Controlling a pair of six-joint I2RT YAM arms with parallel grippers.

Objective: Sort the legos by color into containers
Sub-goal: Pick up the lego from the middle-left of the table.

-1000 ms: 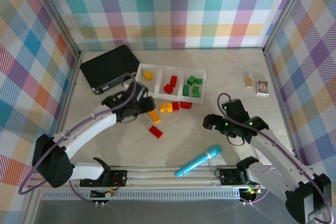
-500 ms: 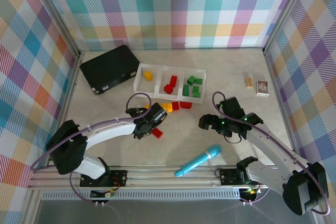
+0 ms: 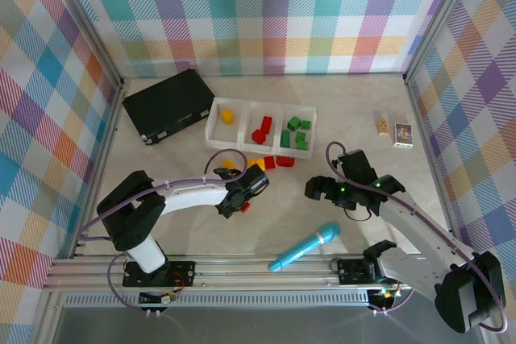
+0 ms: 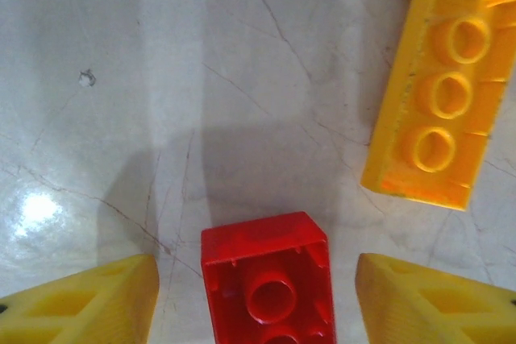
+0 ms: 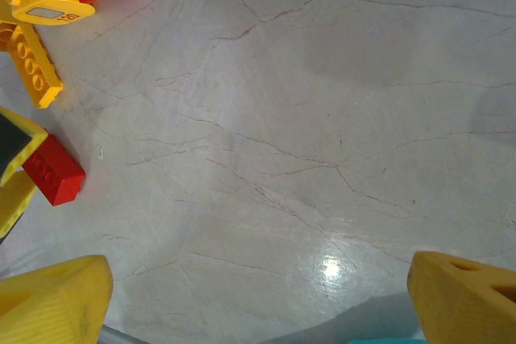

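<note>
Left gripper point(image 3: 243, 198) is down right over a red lego point(image 3: 244, 208), on the near side of the white tray point(image 3: 211, 129). Tray's got one yellow lego point(image 3: 228, 116) left, red ones point(image 3: 261, 129) middle, green ones point(image 3: 295, 132) right. Right gripper point(image 3: 316, 189) hangs near the blue stick point(image 3: 305, 246).

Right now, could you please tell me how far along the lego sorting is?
Done: the tray holds one yellow brick on its left, red bricks in the middle, green bricks on the right. In hand: the left gripper, jaws open, straddles a red brick on the table, not yet clamped. Left: that brick plus loose red bricks and yellow bricks before the tray.
</note>
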